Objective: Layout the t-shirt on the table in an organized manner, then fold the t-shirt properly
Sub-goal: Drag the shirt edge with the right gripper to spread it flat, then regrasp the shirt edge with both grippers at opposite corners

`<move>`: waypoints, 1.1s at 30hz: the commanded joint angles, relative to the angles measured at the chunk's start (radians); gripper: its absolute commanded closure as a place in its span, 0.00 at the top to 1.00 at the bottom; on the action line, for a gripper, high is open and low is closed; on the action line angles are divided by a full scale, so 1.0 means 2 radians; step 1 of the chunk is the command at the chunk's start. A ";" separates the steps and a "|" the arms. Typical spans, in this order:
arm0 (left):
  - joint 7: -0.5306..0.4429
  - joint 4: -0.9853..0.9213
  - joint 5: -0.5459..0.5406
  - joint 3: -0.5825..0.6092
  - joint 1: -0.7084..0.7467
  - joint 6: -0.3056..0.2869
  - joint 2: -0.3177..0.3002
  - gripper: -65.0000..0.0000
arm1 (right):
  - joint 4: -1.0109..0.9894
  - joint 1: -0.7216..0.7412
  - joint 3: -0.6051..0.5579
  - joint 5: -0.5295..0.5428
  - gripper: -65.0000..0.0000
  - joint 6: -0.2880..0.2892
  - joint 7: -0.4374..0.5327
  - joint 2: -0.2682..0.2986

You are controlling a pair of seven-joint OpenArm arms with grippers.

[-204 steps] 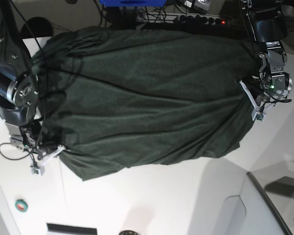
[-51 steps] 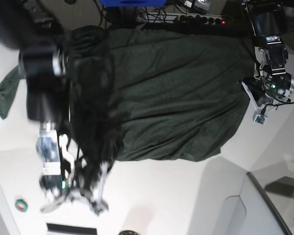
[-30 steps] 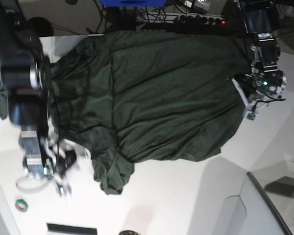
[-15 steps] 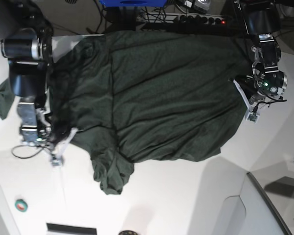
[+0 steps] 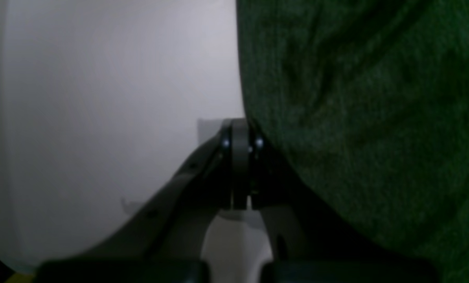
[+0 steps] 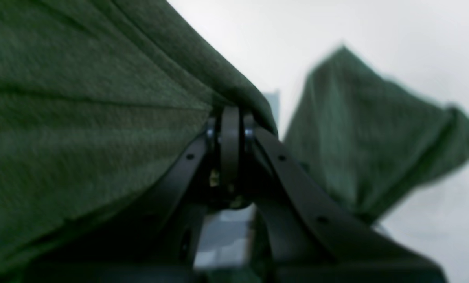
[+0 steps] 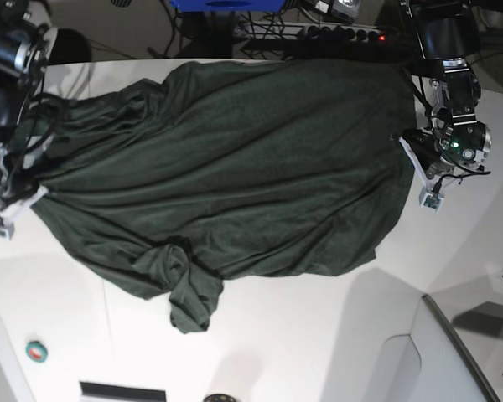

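Green cotton t-shirt [image 7: 235, 167], spread across table [image 7: 318, 352], bunched sleeve at 7 o'clock. Right gripper [image 7: 2, 219] clamps its 9 o'clock edge; left gripper [image 7: 427, 188] clenched at 3 o'clock hem, grasp unclear. Step: layout. Next, you likely flatten that bunch.

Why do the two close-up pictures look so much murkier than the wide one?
Left wrist view: dim, the t-shirt dark green beside the shut left claw. Right wrist view: brighter but soft, the cloth behind the right claw blurred. Base view: sharp, evenly lit, table glossy.
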 commanded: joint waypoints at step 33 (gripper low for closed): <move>-0.005 -0.024 -0.001 0.000 0.001 0.006 -0.012 0.00 | -0.303 0.245 -0.166 -0.008 0.06 -0.082 0.165 -0.039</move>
